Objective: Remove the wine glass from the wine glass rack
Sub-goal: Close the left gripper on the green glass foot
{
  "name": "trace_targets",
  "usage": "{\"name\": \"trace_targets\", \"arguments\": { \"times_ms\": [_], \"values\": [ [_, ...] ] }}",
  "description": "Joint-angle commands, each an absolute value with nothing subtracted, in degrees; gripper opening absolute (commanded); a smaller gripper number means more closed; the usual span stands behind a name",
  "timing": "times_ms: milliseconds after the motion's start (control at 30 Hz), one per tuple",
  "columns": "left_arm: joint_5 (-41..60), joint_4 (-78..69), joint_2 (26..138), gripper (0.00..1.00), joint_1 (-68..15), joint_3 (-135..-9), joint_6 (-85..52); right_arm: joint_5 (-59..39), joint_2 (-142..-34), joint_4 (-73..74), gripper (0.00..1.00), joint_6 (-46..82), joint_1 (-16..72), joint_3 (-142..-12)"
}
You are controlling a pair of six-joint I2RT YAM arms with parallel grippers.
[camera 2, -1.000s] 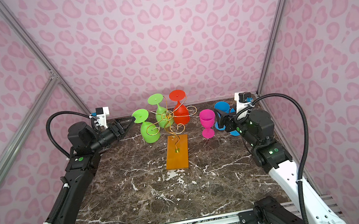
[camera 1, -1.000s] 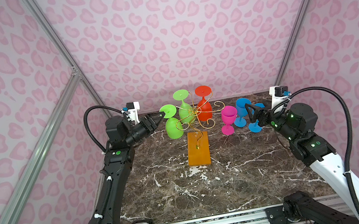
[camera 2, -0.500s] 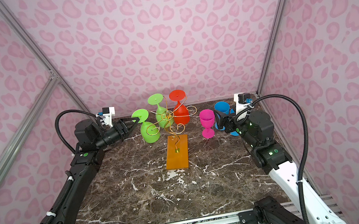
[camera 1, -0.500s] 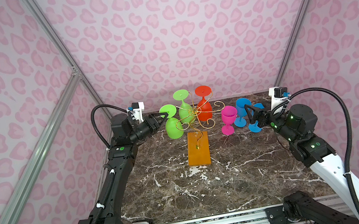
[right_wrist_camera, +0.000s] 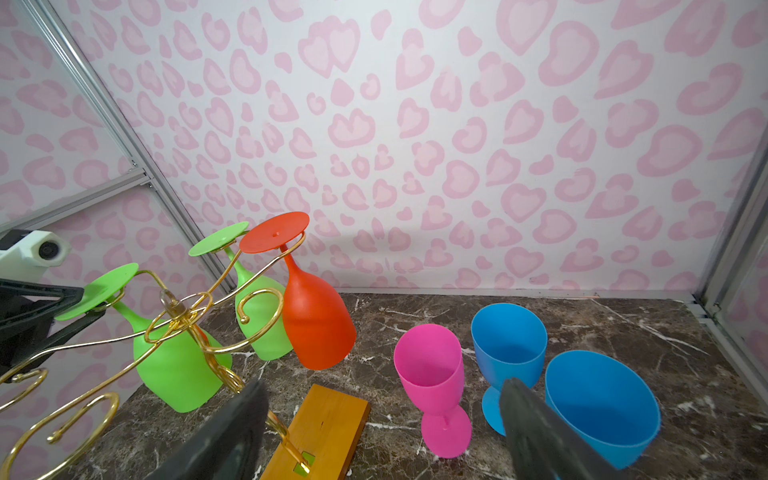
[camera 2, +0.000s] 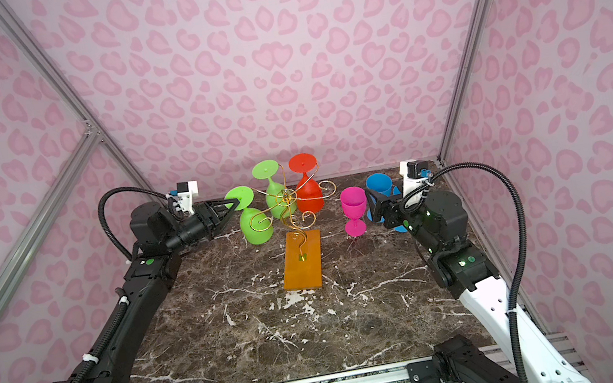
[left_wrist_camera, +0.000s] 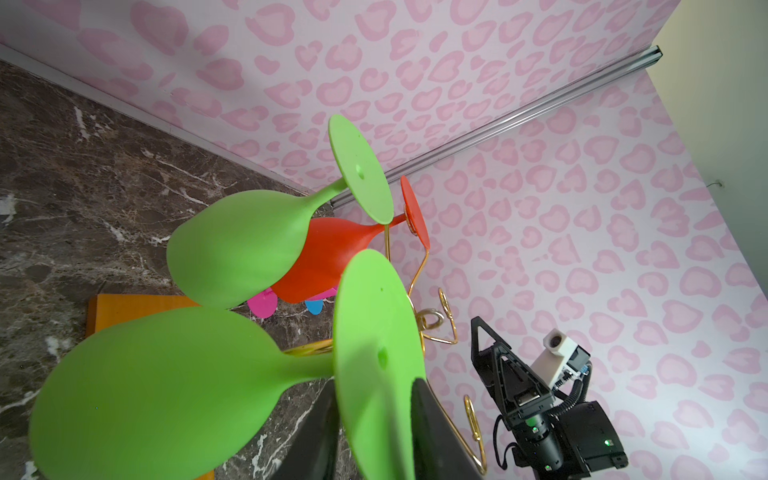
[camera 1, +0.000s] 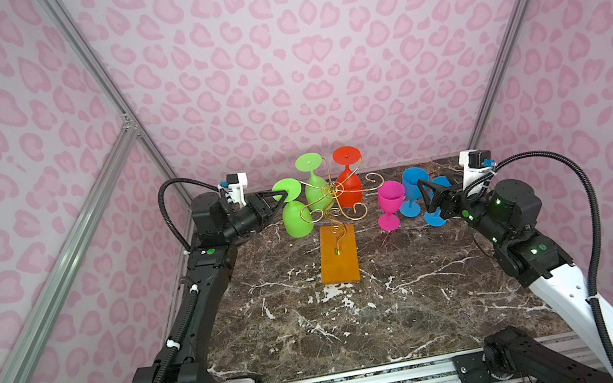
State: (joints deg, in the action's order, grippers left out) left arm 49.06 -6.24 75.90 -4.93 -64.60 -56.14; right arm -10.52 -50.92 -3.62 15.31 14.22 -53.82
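The wine glass rack [camera 1: 338,254] [camera 2: 303,262] is a gold wire stand on an orange wooden base. Three wine glasses hang on it upside down. The nearest one is a green wine glass [camera 1: 296,221] [camera 2: 256,228] [left_wrist_camera: 158,382] [right_wrist_camera: 174,374]. My left gripper [camera 1: 281,196] [camera 2: 234,203] [left_wrist_camera: 374,382] has its two fingers on either side of this glass's flat foot, and they are still closing. The glass still hangs on its gold arm. My right gripper [camera 1: 433,196] [camera 2: 376,206] [right_wrist_camera: 382,388] is open and holds nothing, beside the glasses standing on the table.
A second green glass [camera 1: 315,191] and a red glass [camera 1: 351,189] hang at the back of the rack. A pink glass [camera 1: 390,203] and two blue glasses [camera 1: 415,182] stand upright at the right rear. Pink walls close in behind and at both sides.
My left arm has reached forward to the rack. Its jaws have narrowed around the foot of the near green glass. The right arm has not moved.
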Motion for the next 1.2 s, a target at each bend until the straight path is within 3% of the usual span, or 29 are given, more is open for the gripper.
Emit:
{"name": "trace_targets", "arguments": {
  "times_ms": [0, 467, 1167],
  "values": [
    [49.75, -9.14, 76.01, 0.29, -4.92, -65.57, -56.95, -10.51, -50.76, -1.92, 0.89, 15.38, 14.32, -53.27],
    [49.77, -9.14, 75.19, 0.13, -4.92, -65.83, -58.14, -10.49, -50.36, -1.93, 0.89, 15.90, 14.30, -52.83],
    [49.39, -8.75, 73.21, 0.03, -4.75, -65.99, -63.49, -10.87, -50.01, -1.83, 0.90, 16.96, 14.33, -52.73]
  ]
}}
